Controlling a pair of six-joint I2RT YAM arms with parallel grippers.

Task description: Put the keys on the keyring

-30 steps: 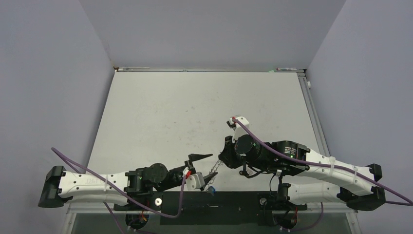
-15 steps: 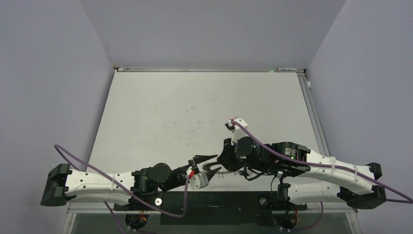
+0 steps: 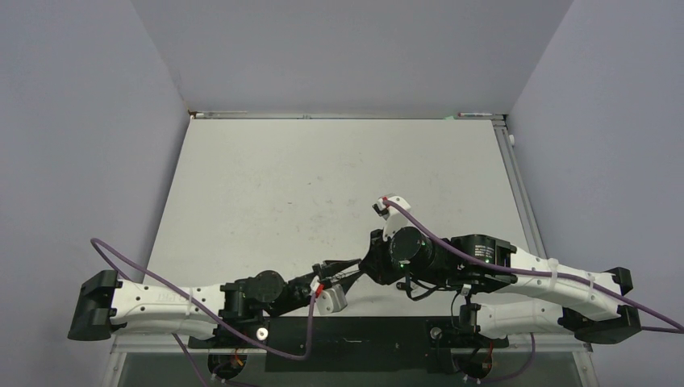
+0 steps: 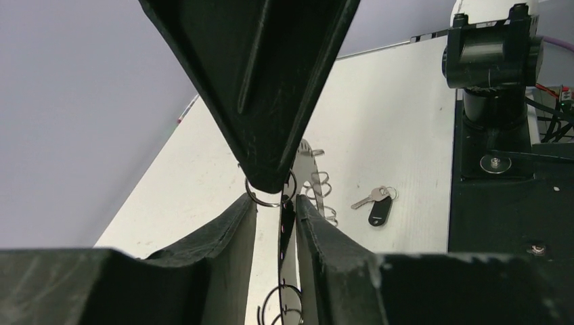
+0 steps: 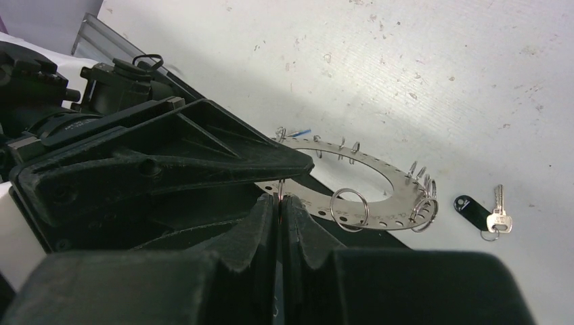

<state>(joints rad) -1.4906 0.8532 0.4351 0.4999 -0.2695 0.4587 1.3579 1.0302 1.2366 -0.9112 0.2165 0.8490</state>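
The 2 arms meet over the near edge of the worktop (image 3: 323,177), tool tips almost together.

The right tool (image 5: 281,203) is closed tight. In the right wrist view a thin wire loop (image 5: 281,191) rises from between its tips, so it is pinching that loop. In the left wrist view the same tool comes down from above as a black wedge, with the loop circling its tip.

The left tool (image 4: 276,203) stands narrow, with a slim gap between its 2 fingers (image 4: 227,233). A thin dark strip runs down through that gap, close against the right-hand finger. I cannot tell whether the fingers press on it or only stand beside it. Its tips sit just under the tip of the right tool and the pinched loop.

The keyring (image 5: 389,206) is a flat grey disc with a wide hole, a row of small holes along its band and wire loops around its rim. It is up off the worktop, between the left tool's 2 fingers, its near edge reaching in behind the tip of the left tool's finger. One larger loop stands up from the near band.

A silver key with a black tag (image 5: 469,206) lies flat on the worktop well below the keyring, apart from it. A small blue piece (image 5: 303,133) shows at the far rim of the keyring, too small to make out further.
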